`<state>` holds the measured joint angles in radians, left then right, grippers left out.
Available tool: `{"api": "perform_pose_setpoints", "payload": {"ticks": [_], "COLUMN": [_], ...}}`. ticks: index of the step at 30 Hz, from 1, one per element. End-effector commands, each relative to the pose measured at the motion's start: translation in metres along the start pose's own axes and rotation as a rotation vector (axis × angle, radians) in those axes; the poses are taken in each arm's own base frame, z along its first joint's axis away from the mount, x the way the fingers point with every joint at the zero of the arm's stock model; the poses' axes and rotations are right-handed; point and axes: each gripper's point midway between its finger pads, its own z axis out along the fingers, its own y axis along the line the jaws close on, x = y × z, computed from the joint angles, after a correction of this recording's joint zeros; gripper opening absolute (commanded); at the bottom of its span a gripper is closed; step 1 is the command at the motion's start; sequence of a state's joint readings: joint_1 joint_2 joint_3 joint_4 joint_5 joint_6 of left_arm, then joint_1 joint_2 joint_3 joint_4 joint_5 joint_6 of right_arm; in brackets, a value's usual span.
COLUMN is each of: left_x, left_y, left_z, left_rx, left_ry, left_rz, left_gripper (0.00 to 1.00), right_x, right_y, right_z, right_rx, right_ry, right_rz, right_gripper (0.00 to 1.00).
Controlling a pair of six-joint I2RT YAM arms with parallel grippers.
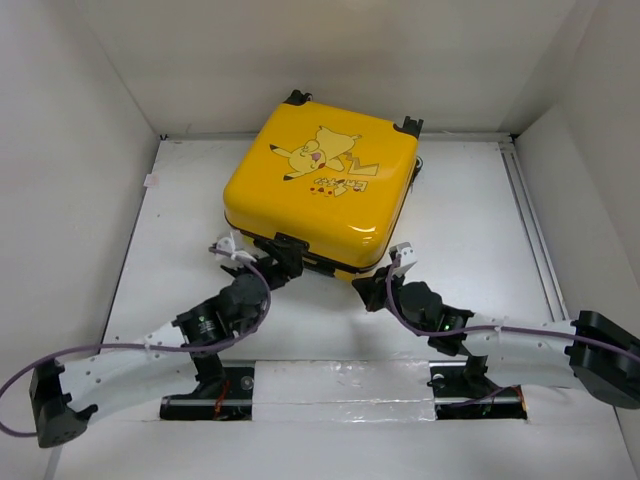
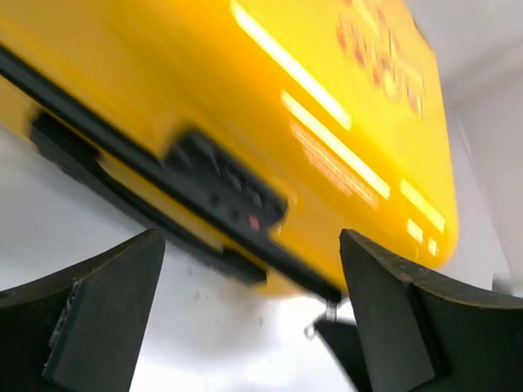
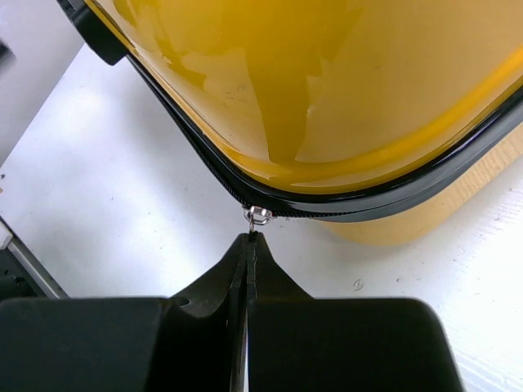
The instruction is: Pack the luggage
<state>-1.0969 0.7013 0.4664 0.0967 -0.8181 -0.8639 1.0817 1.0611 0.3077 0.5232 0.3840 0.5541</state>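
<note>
The yellow Pikachu luggage (image 1: 320, 185) lies flat and closed in the middle of the table, its black zipper line facing the arms. My right gripper (image 3: 249, 242) is shut on the metal zipper pull (image 3: 258, 217) at the luggage's near right corner (image 1: 385, 270). My left gripper (image 2: 253, 286) is open and empty, just in front of the luggage's near side with the black lock (image 2: 229, 184) and handle. In the top view the left gripper (image 1: 262, 255) sits at the near left edge of the luggage.
White walls enclose the white table (image 1: 470, 220) on three sides. A metal rail (image 1: 530, 225) runs along the right edge. The arm bases (image 1: 340, 385) sit at the near edge.
</note>
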Motion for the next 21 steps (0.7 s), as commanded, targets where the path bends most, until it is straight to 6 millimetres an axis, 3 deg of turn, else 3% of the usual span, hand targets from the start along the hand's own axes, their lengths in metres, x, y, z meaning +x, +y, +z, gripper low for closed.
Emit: {"api": "perform_pose_setpoints", "payload": {"ticks": [1, 5, 7, 8, 10, 11, 13, 14, 17, 21], "left_x": [-0.072, -0.125, -0.149, -0.169, -0.186, -0.196, -0.201, -0.204, -0.179, -0.155], "left_y": [-0.001, -0.022, -0.014, 0.014, 0.045, 0.077, 0.107, 0.135, 0.153, 0.128], "left_z": [0.013, 0.053, 0.068, 0.075, 0.088, 0.103, 0.126, 0.149, 0.185, 0.202], "left_rx": [-0.102, -0.1, -0.16, -0.257, -0.32, -0.351, -0.344, -0.4, -0.419, -0.291], "left_ry": [-0.176, -0.201, -0.231, -0.301, -0.322, -0.293, -0.241, -0.195, -0.039, 0.026], "left_rz": [-0.008, -0.077, -0.081, -0.094, -0.145, -0.167, -0.206, -0.225, -0.166, -0.18], "left_gripper": [0.86, 0.94, 0.95, 0.97, 0.99, 0.99, 0.99, 0.99, 0.99, 0.99], "right_x": [0.009, 0.015, 0.015, 0.016, 0.014, 0.015, 0.012, 0.013, 0.011, 0.011], "right_y": [0.034, 0.038, 0.039, 0.04, 0.041, 0.042, 0.047, 0.048, 0.049, 0.05], "right_z": [-0.007, -0.01, -0.011, -0.012, -0.011, -0.011, -0.011, -0.012, -0.012, -0.013], "right_rx": [-0.144, -0.165, -0.169, -0.177, -0.178, -0.185, -0.201, -0.209, -0.214, -0.222], "right_ry": [0.061, 0.085, 0.099, 0.103, 0.102, 0.107, 0.105, 0.11, 0.102, 0.106], "right_rz": [0.023, 0.006, -0.007, -0.019, -0.028, -0.028, -0.035, -0.035, -0.041, -0.041], "right_gripper": [0.0, 0.0, 0.0, 0.0, 0.0, 0.0, 0.0, 0.0, 0.0, 0.0]}}
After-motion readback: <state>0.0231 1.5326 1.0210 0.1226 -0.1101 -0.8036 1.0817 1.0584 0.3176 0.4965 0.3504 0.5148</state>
